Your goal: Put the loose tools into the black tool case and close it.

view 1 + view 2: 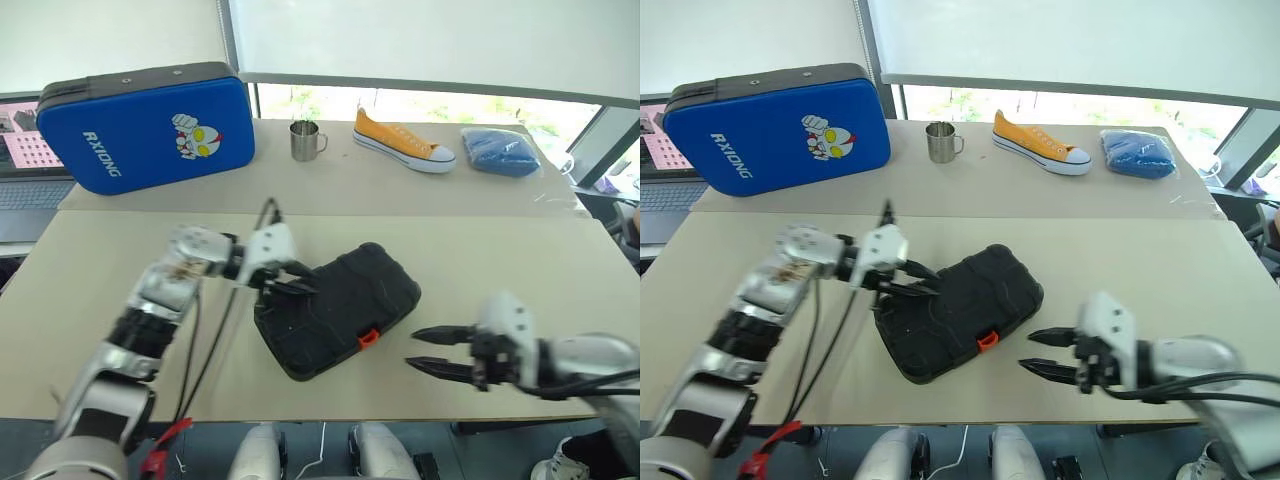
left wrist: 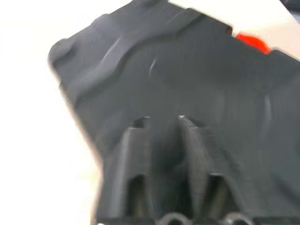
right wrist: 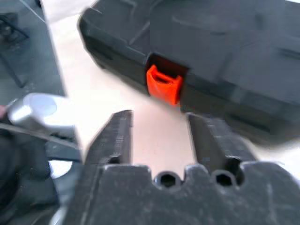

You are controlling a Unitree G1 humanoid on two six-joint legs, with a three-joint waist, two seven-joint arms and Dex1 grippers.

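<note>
One closed black tool case [image 1: 340, 305] lies diagonally, latch nearward.

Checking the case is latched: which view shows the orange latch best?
Right wrist view: the orange latch sits centred and close, on the black tool case front edge. Head views show it small; left wrist view catches it at the frame edge.

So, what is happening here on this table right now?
A two-armed robot is working on a black tool case, which lies closed on the table with its orange latch facing the robot. The left gripper hovers open over the case's left end. The right gripper is open beside the latch, holding nothing. No loose tools lie around the case.
</note>
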